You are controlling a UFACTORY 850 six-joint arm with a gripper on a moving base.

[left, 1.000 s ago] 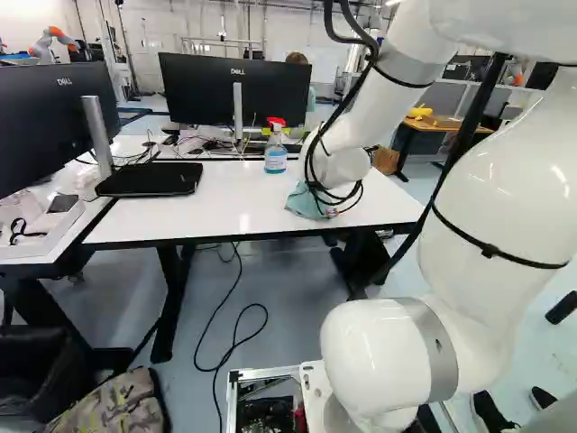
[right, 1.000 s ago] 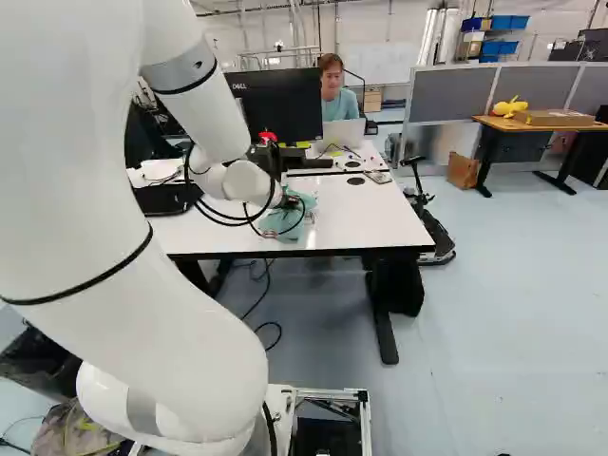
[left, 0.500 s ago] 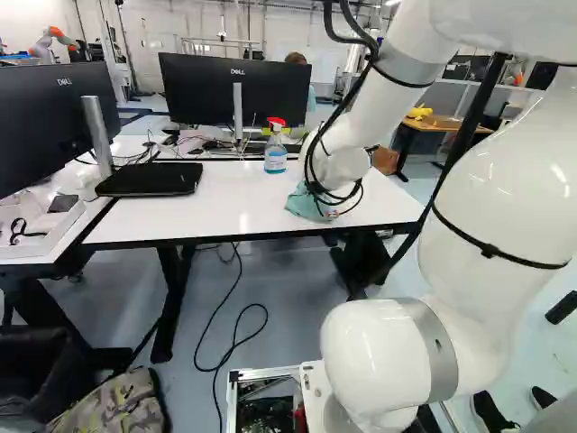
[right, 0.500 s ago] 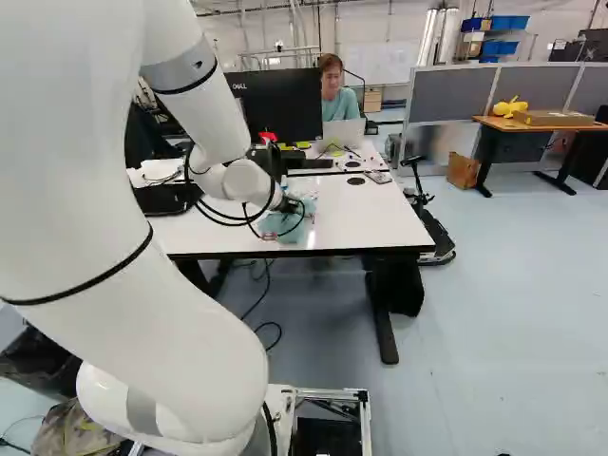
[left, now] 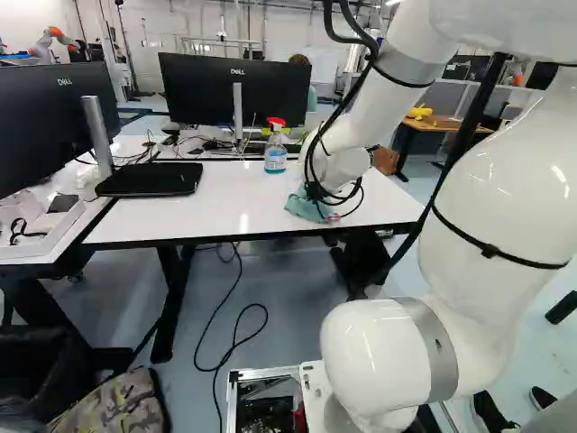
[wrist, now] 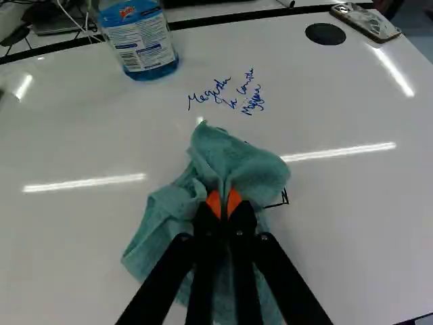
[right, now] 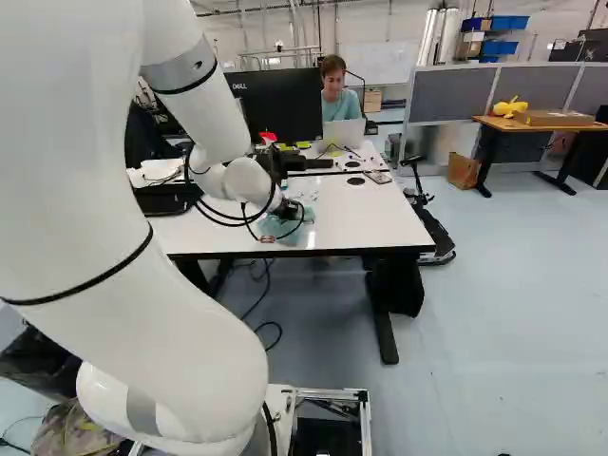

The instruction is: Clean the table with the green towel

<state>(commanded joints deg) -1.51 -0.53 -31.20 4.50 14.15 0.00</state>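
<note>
Clear plastic spray bottle (left: 276, 158), red nozzle, blue liquid inside, label on the front, standing upright near the far edge of the white table (left: 171, 218). Flat cardboard box (right: 554, 118) on the wooden desk (right: 532, 126) farther off, contents can't be seen; brown bag (right: 464, 171) on the floor beside that desk. Tabletop smooth and glossy with streaks of reflected light, dark edge, blue handwriting (wrist: 237, 95) between bottle and towel, a few dark pen lines right beside the cloth. Round black cap (wrist: 325, 34) set in the top, phone (wrist: 366, 22) lying flat near it. Green towel (wrist: 233, 157) is soft, matte, fuzzy, bunched into loose folds, lying on the table near its front edge, at the right part of the tabletop in the left base view. Black gripper (right: 283, 209) points down at the towel; in the wrist view its fingers are nearly together, orange pads (wrist: 214, 203) pinching a raised fold, rest of the cloth spread around and under them.
</note>
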